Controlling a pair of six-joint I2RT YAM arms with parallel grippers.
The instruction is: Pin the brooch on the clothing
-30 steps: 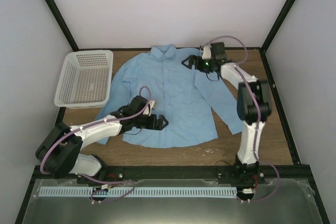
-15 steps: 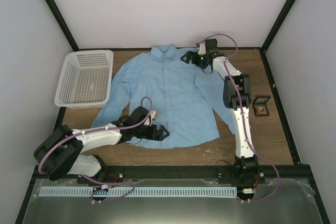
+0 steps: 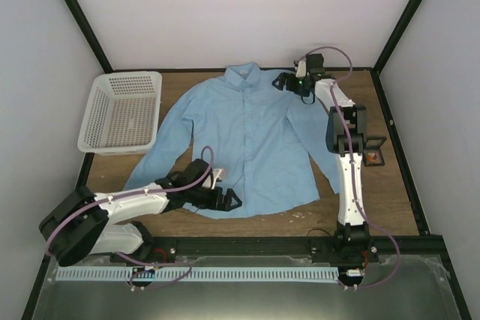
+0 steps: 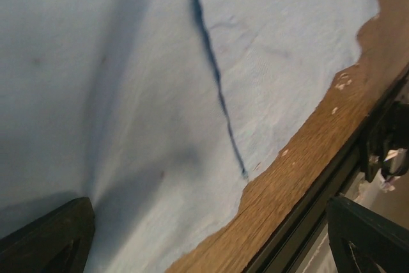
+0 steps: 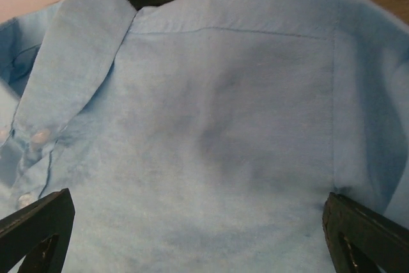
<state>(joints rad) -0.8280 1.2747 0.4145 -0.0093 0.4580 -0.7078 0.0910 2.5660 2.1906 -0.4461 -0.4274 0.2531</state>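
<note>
The light blue shirt (image 3: 251,136) lies spread flat on the wooden table, collar (image 3: 244,73) at the back. My left gripper (image 3: 225,200) is open over the shirt's bottom hem; the left wrist view shows the hem (image 4: 255,177) and the front placket line between its spread fingers, with the left gripper (image 4: 208,238) holding nothing. My right gripper (image 3: 289,82) is open over the shirt's right shoulder; the right wrist view shows the shoulder seam and collar (image 5: 77,49) above the empty right gripper (image 5: 198,238). The tiny orange-red brooch (image 3: 373,158) sits in a small black box at the right.
A white mesh basket (image 3: 101,136) stands at the back left. The small black square box (image 3: 373,142) lies on the table right of the shirt's sleeve, beside the right arm. A black rail (image 4: 332,177) runs along the table's near edge.
The shirt has been drawn out flatter and longer. My left gripper moved toward the near edge along the hem. My right gripper shifted toward the back right; the black box came into view.
</note>
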